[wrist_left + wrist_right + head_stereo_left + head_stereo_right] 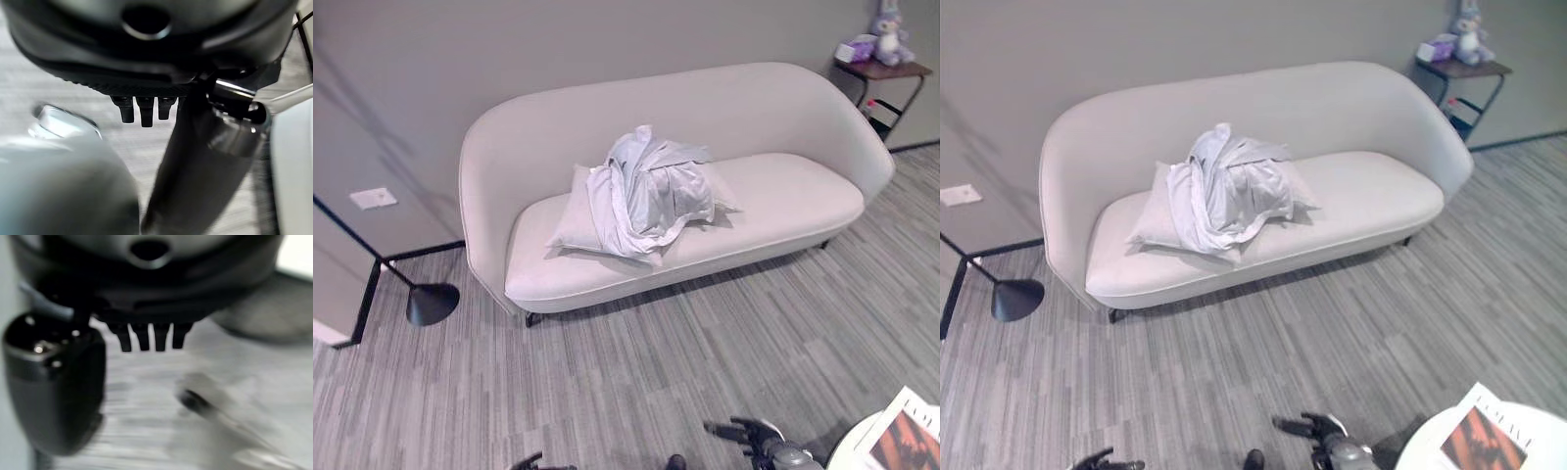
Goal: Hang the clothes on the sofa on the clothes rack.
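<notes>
My two head cameras look down from above at the sofa (705, 196) far beyond my right hand (749, 433), sharing nearly the same scene; each wrist camera looks very closely along its own hand (142, 110) toward the floor (146, 396)

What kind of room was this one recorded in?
Probably a lounge or waiting area: a pale curved sofa with crumpled clothes on it against a plain wall, a clothes rack's base, a small side table.

The left robot hand (146, 58) is big and dark, seen from very close. Its short fingers (146, 110) stick out straight in a row, holding nothing. Past them lies the grey striped floor (58, 83).
</notes>
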Controlling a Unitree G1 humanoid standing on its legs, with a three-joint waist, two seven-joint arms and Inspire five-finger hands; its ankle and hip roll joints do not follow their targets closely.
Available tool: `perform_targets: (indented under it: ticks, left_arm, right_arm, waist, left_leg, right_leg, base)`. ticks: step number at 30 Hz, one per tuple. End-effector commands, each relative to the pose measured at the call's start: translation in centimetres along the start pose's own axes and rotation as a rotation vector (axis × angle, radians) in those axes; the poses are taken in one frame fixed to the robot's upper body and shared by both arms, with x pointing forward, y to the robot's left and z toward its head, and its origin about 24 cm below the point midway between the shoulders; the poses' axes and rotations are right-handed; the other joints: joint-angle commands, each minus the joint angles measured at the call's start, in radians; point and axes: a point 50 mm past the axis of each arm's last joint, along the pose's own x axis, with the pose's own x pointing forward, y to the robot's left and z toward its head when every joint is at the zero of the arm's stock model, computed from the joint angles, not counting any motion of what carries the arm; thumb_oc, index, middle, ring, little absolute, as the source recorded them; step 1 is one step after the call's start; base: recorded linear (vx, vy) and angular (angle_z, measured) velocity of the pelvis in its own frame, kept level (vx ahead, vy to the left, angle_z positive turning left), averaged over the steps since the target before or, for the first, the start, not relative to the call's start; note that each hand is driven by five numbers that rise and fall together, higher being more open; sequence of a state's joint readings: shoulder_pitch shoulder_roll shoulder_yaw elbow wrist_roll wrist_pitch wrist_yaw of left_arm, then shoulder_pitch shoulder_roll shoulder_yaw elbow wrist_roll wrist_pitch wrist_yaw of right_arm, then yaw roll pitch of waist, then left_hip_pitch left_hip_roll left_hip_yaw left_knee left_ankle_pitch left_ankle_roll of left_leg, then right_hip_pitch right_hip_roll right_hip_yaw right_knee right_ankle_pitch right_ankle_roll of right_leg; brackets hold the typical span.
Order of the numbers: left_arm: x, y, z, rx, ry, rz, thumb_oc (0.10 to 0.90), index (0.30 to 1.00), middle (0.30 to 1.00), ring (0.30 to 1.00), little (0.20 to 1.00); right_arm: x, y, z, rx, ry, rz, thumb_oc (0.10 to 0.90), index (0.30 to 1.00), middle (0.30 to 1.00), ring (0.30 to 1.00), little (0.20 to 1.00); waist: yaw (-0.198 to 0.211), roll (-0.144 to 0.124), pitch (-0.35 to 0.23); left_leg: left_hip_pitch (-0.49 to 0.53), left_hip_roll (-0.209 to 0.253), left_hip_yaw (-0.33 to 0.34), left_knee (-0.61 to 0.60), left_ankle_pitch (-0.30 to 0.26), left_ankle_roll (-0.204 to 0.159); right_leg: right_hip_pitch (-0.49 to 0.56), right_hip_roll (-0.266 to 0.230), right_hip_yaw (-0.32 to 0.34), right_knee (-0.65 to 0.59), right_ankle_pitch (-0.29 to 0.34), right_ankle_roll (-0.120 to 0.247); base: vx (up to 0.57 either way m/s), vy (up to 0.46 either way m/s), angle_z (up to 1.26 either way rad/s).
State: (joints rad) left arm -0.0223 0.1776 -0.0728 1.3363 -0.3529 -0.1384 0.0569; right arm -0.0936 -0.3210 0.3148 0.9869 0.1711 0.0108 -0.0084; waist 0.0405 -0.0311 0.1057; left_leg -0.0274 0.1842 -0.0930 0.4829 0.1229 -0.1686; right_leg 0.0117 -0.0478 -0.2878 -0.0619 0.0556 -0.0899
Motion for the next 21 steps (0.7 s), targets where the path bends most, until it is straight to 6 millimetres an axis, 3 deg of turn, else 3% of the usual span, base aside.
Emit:
perform_targets:
  ticks: [1, 3, 7, 9, 21]
  left_arm:
    - [-0.2, -2.1, 0.1, 0.039, -0.03, -0.033, 0.8, 0.9, 0.9, 0.9, 0.9]
    - [-0.2, -2.2, 0.0, 0.016, -0.032, -0.017, 0.8, 0.9, 0.9, 0.9, 0.9]
    - [-0.3, -2.3, -1.0, -0.03, 0.012, 0.029, 0.8, 0.9, 0.9, 0.9, 0.9]
    - [-0.4, -2.2, -1.2, -0.055, 0.022, 0.047, 0.8, 0.9, 0.9, 0.9, 0.9]
    - [-0.4, -2.2, -1.2, -0.055, 0.022, 0.047, 0.8, 0.9, 0.9, 0.9, 0.9]
  right_arm:
    - [-0.4, -1.0, 2.2, -0.087, -0.136, -0.05, 0.8, 0.9, 0.9, 0.9, 0.9]
    - [-0.6, -1.7, 2.9, -0.055, -0.175, -0.09, 0.8, 0.9, 0.9, 0.9, 0.9]
    - [-0.5, -2.5, 3.7, 0.102, -0.198, -0.218, 0.8, 0.9, 0.9, 0.9, 0.9]
    - [-0.5, -2.5, 4.0, 0.116, -0.206, -0.232, 0.8, 0.9, 0.9, 0.9, 0.9]
    - [-0.5, -2.5, 4.0, 0.116, -0.206, -0.232, 0.8, 0.9, 0.9, 0.9, 0.9]
  waist:
    - [0.009, 0.008, 0.035]
    - [0.015, 0.008, 0.03]
    - [0.052, 0.045, 0.008]
    - [0.062, 0.046, 0.015]
    - [0.062, 0.046, 0.015]
  left_leg:
    - [-0.035, -0.001, 0.147, -0.122, -0.082, 0.102]
    - [-0.074, -0.071, 0.183, -0.226, -0.14, 0.116]
    - [-0.175, -0.089, 0.316, -0.52, 0.017, 0.078]
    - [-0.199, -0.082, 0.332, -0.526, 0.047, 0.083]
    - [-0.199, -0.082, 0.332, -0.526, 0.047, 0.083]
  right_leg:
    - [0.033, -0.119, 0.095, 0.008, -0.034, 0.162]
    - [0.056, -0.126, 0.062, 0.0, -0.048, 0.172]
    - [0.162, -0.091, -0.011, -0.023, -0.116, 0.183]
    - [0.176, -0.094, -0.028, -0.017, -0.117, 0.181]
    - [0.175, -0.094, -0.028, -0.017, -0.116, 0.181]
  base:
    - [0.12, -0.057, 0.16]
    - [0.16, -0.033, 0.24]
    - [0.29, 0.051, 0.99]
    - [0.16, 0.061, 0.31]
    - [0.0, 0.001, 0.05]
